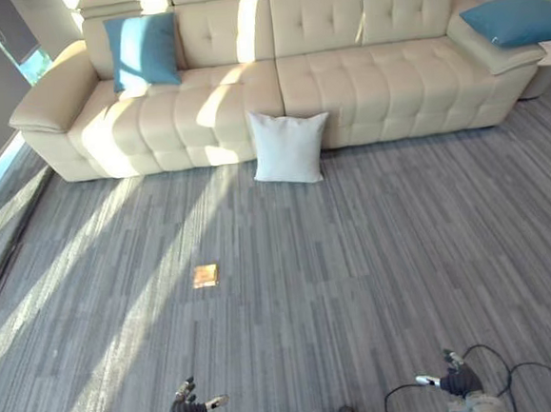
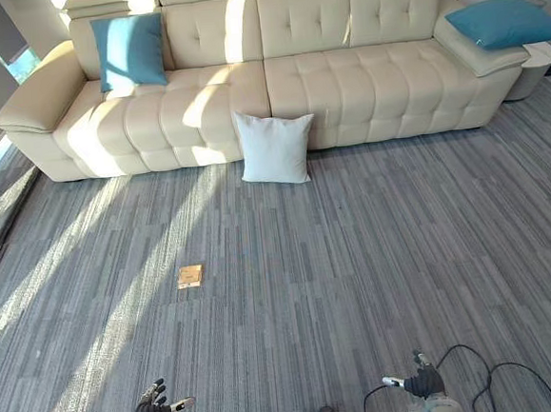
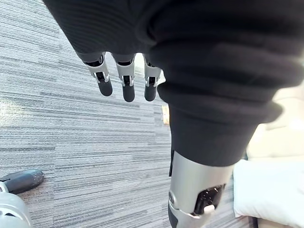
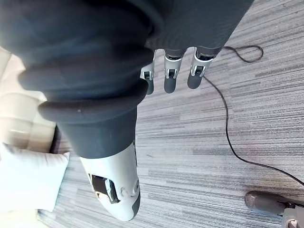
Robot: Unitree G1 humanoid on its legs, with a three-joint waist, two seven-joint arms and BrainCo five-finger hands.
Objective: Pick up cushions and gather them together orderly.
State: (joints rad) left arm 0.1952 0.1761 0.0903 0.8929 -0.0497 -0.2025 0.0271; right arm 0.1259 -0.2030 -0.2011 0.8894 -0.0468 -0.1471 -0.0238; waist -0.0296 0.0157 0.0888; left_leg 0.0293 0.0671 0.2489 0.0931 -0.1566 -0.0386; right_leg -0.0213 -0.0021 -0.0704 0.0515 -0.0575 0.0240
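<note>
Three cushions are seen scattered, with the gathering judged not yet begun. A white cushion is propped upright on the grey carpet against the front of the cream sofa, at about 12 o'clock in the head views. A blue cushion is leant against the backrest at 11 o'clock, and a second blue cushion is laid on the far armrest at 2 o'clock, well apart from the others. The left hand at 7 o'clock and the right hand at 5 o'clock are held low with fingers straight and empty, far from any cushion. A small tan square is left lying on the carpet. All pick-ups and the orderly grouping are judged outstanding.
</note>
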